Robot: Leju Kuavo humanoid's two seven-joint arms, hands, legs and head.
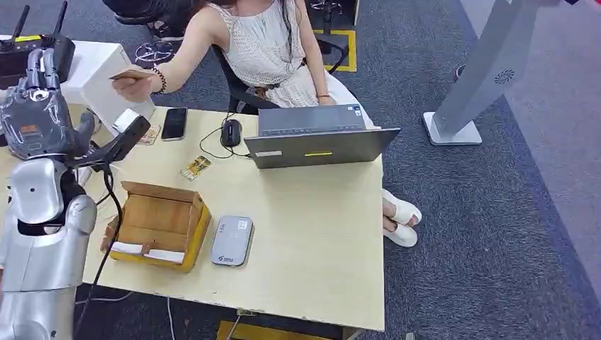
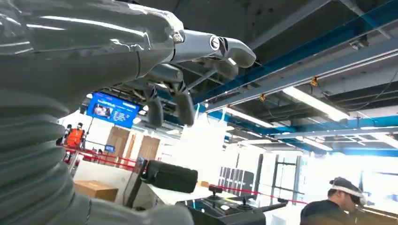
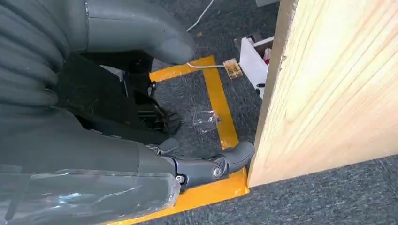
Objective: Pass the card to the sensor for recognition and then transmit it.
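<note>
Just beyond the raised left hand (image 1: 39, 106), fingers (image 2: 185, 105) apart and empty: thin tan card (image 1: 130, 74) pinched in a person's hand (image 1: 135, 86). Could slip if closed early. Right hand (image 3: 141, 140) hanging, holding nothing, closure unclear.

Card in the person's hand: one (image 1: 130, 74), held above the desk's far left corner.
Sensor: one (image 1: 232, 241), grey, near the desk's front edge.
Cardboard box: one (image 1: 157, 225), open, just left of the sensor.
Laptop: one (image 1: 318, 137), at the desk's far edge.
Phone: one (image 1: 173, 123), dark, near the far edge.
Mouse: one (image 1: 231, 132), between the phone and the laptop.
Small yellow item: one (image 1: 195, 168), flat on the desk (image 1: 319, 241); what it is cannot be told.
Person: one (image 1: 262, 42), seated behind the far edge.
</note>
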